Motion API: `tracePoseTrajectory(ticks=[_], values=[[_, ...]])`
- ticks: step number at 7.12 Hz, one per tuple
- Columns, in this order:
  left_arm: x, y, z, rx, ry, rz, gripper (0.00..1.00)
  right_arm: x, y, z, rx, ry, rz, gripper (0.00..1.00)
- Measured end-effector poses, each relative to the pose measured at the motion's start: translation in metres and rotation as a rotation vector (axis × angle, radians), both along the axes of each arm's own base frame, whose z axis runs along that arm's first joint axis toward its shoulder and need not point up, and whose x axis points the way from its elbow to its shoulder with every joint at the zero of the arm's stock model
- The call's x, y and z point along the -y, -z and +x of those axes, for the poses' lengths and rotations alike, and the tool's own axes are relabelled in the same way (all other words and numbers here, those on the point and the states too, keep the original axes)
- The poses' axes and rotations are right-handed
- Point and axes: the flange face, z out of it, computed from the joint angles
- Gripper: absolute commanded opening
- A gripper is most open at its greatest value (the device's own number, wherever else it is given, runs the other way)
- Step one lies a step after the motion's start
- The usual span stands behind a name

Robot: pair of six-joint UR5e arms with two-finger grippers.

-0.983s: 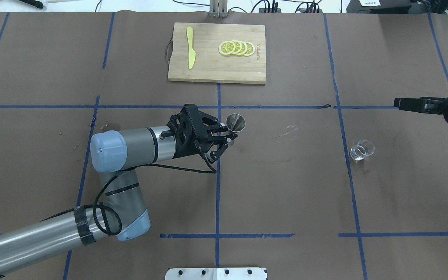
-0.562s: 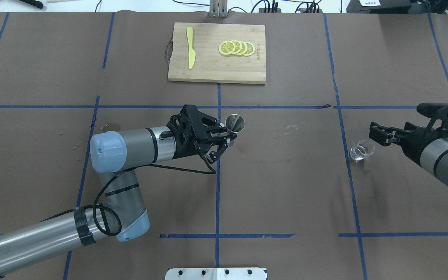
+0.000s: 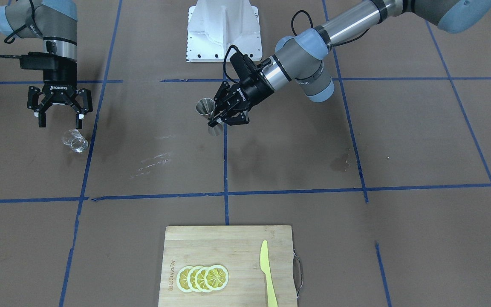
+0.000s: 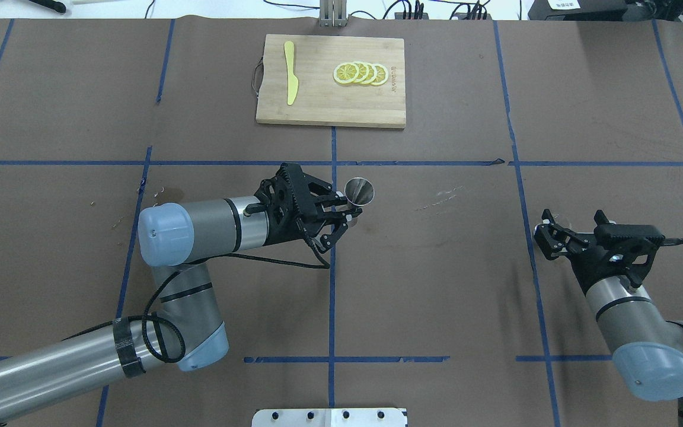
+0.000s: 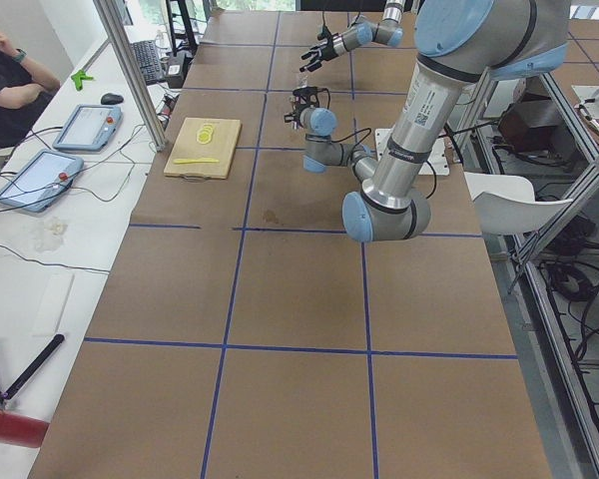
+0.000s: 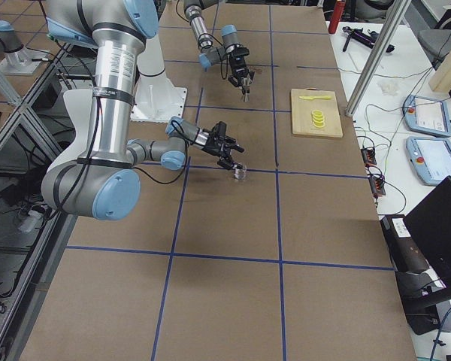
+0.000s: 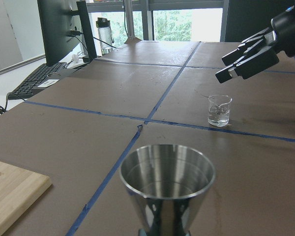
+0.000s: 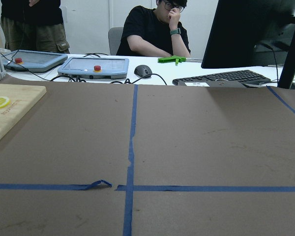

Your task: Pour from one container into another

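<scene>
1. Front view: the left end effector [image 3: 222,119] is closed on the thin middle of the steel jigger [image 3: 206,106], which is held upright above the middle of the bench [image 3: 356,149]. The right end effector [image 3: 60,123] points down with its fingers spread wide, just above the clear cup [image 3: 75,141].
2. Overhead view: a cutting board [image 4: 318,107] with lemon slices [image 4: 360,73] and a yellow knife [image 4: 290,71] lies at the far edge.
3. Left side view: the jigger and cup are too small to make out.
4. Right side view: the clear cup sits on the bench right by the right end effector.
5. Left wrist view: the steel jigger is close up, mouth open to the top. The clear cup stands farther off, under the open right end effector.
6. Right wrist view: brown bench, blue tape [image 8: 130,147] and a board corner show, with a desk and people behind.
</scene>
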Motion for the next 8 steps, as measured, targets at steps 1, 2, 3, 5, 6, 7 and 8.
tracePoseTrajectory(ticks=[1,2,3,5,6,7,8], values=[[0.0,0.0,0.0,0.0,0.0,0.0,0.0,-0.002,-0.007,-0.015,-0.009,-0.021,0.022,1.0],[0.0,-0.001,0.0,0.0,-0.001,0.0,0.0,-0.004,-0.016,-0.024,-0.021,-0.03,0.033,1.0],[0.0,-0.001,0.0,0.0,-0.001,0.0,0.0,-0.007,-0.025,-0.029,-0.032,-0.034,0.038,1.0],[-0.001,-0.001,0.0,0.0,-0.001,0.0,0.0,-0.011,-0.043,-0.035,-0.059,-0.034,0.037,1.0],[-0.001,-0.001,0.0,-0.001,-0.001,0.0,0.0,-0.012,-0.049,-0.037,-0.071,-0.031,0.036,1.0],[-0.001,0.0,-0.001,-0.003,-0.001,0.001,0.0,-0.013,-0.053,-0.038,-0.077,-0.029,0.035,1.0],[-0.001,0.001,-0.001,-0.005,-0.001,0.002,0.0,-0.013,-0.053,-0.041,-0.077,-0.028,0.035,1.0]])
